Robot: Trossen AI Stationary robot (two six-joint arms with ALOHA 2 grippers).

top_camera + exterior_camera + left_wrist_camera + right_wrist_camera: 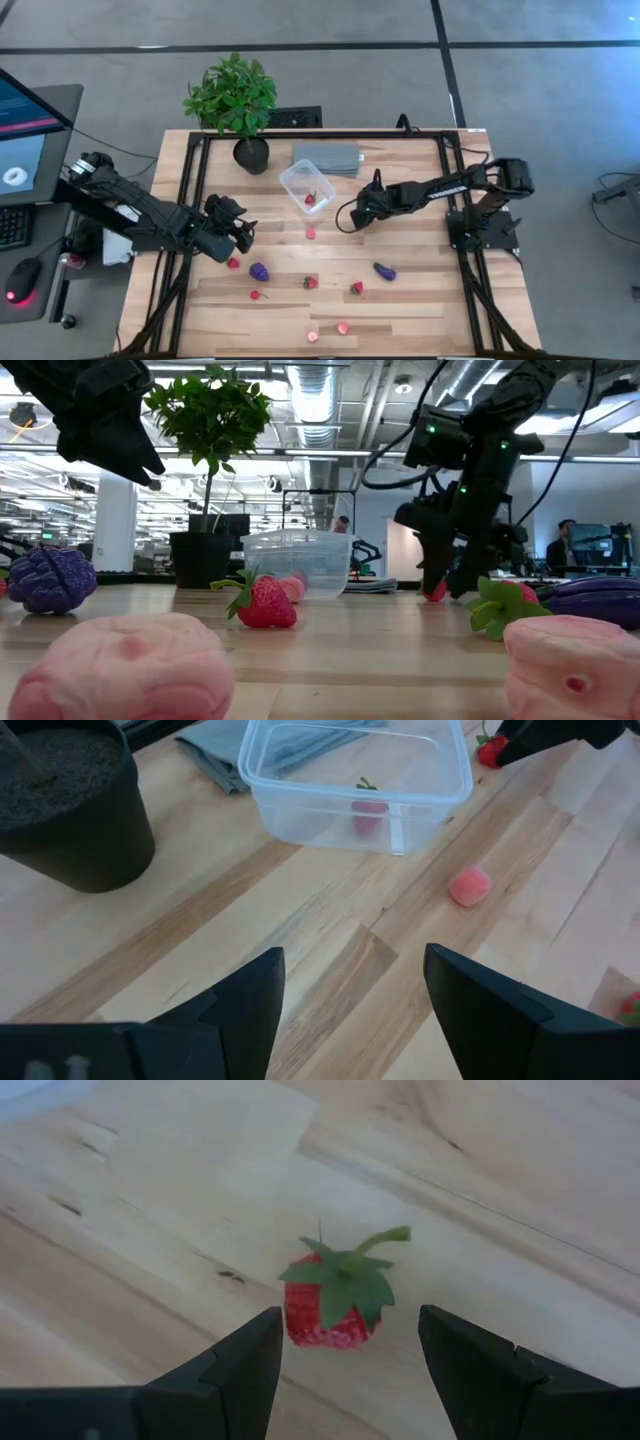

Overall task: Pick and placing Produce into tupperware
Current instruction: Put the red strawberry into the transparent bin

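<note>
The clear tupperware (305, 185) stands on the table's far middle with one red strawberry (368, 815) inside. My right gripper (347, 1318) is open, pointing steeply down just right of the box. Its fingers stand either side of a red strawberry (335, 1295) lying on the wood, without touching it. My left gripper (240, 228) hangs open above the table's left part, nothing between its fingers (352, 960). A pink piece (310, 233) lies near the box. More produce is scattered nearer: red ones (233, 263), a purple one (259, 271), a purple eggplant-like one (384, 270), pink ones (343, 327).
A potted plant (235, 100) stands at the far left beside the box, a folded grey slab (327, 157) behind it. Black frame rails (200, 180) run along the table's sides. A monitor and mouse (22, 280) sit off the table's left.
</note>
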